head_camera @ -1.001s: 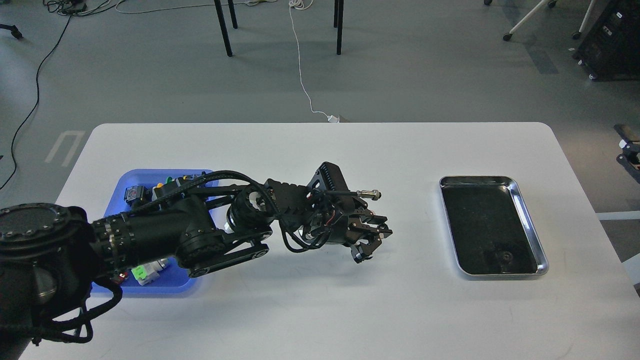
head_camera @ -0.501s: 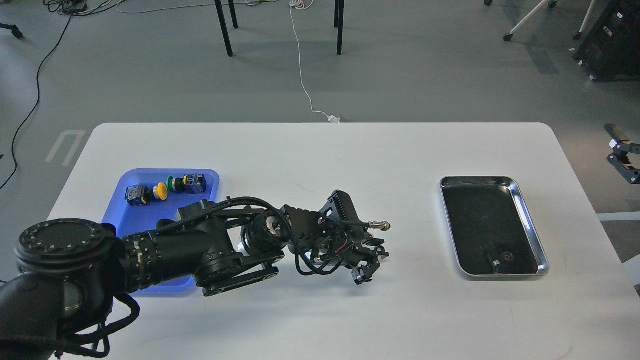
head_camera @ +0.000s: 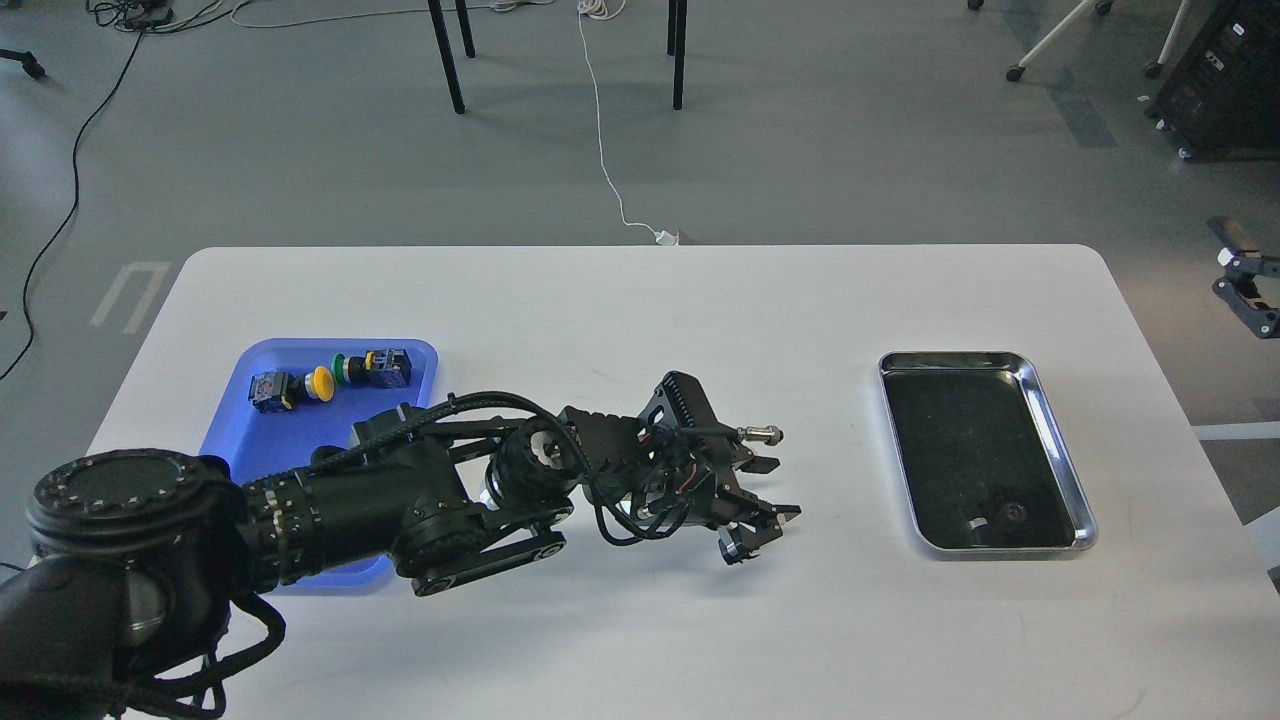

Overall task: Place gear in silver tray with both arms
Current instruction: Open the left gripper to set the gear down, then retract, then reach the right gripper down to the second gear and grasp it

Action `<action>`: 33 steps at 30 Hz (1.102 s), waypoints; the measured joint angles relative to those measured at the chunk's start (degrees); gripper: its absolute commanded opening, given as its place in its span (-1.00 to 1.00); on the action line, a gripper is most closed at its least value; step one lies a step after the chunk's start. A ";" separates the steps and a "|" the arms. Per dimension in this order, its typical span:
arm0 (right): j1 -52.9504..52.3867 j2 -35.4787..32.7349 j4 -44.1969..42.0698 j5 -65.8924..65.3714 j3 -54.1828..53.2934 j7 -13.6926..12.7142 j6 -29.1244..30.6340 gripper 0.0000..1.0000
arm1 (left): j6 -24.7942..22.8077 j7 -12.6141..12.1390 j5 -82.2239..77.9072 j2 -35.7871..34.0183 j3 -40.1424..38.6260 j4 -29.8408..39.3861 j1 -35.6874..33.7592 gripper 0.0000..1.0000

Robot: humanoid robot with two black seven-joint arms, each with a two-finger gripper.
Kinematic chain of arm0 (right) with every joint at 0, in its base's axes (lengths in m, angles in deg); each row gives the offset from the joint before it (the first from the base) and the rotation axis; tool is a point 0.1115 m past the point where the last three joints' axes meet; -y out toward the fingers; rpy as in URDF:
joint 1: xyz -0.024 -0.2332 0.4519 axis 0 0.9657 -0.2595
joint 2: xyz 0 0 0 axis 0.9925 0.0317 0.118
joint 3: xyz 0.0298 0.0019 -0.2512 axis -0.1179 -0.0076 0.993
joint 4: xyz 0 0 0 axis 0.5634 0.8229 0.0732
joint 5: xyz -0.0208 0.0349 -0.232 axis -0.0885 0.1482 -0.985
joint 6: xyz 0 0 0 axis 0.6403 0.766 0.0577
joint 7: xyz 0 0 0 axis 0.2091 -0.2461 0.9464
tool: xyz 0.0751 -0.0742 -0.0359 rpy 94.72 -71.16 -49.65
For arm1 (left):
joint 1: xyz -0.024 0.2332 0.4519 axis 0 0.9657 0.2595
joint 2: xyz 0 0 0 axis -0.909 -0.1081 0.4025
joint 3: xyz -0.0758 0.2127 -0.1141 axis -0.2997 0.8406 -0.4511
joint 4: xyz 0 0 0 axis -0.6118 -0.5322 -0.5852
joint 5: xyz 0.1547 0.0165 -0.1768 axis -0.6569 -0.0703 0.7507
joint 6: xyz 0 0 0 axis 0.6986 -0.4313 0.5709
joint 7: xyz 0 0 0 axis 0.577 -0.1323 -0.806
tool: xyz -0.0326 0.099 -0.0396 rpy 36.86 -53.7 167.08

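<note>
Left tool (head_camera: 765,520) opened, nearer silver tray (head_camera: 1058,452)

I count one white table (head_camera: 640,300), one silver tray (head_camera: 1056,440), one blue plastic tray (head_camera: 235,425) holding two visible push-button switches (head_camera: 290,388) (head_camera: 375,367), and two of my grippers in view (head_camera: 760,520) (head_camera: 1245,290).

Black jointed left arm (head_camera: 380,500), looped black cables, clawed pincer (head_camera: 765,520)

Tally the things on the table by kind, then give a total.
Trays: 2, blue and silver
Push buttons visible in the blue tray: 2, yellow and green
Total visible: 4
</note>
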 measured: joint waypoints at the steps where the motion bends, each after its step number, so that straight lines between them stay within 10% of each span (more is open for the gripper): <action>1: -1.43 -0.16 -0.12 -0.17 0.22 -0.45 0.00 0.91 | -0.11 -0.01 2.40 -0.46 -1.89 0.45 -0.13 0.59; 11: -19.48 -2.35 -0.67 -5.59 11.78 -3.14 0.13 0.92 | -5.31 0.49 45.25 -11.44 -14.10 1.51 -3.84 0.93; 18: -45.87 0.43 -0.53 -15.53 39.79 -3.17 0.61 0.92 | -8.40 0.68 81.55 -22.42 -20.31 1.53 -3.54 0.95; 25: -72.04 14.87 -5.23 -16.67 71.31 -2.99 0.44 0.92 | -12.66 0.65 110.48 -28.50 -29.54 1.50 2.00 0.95; 33: -78.83 38.01 -10.75 -23.65 86.80 -2.40 0.11 0.87 | -13.61 0.14 121.70 -30.73 -43.46 0.89 10.02 0.95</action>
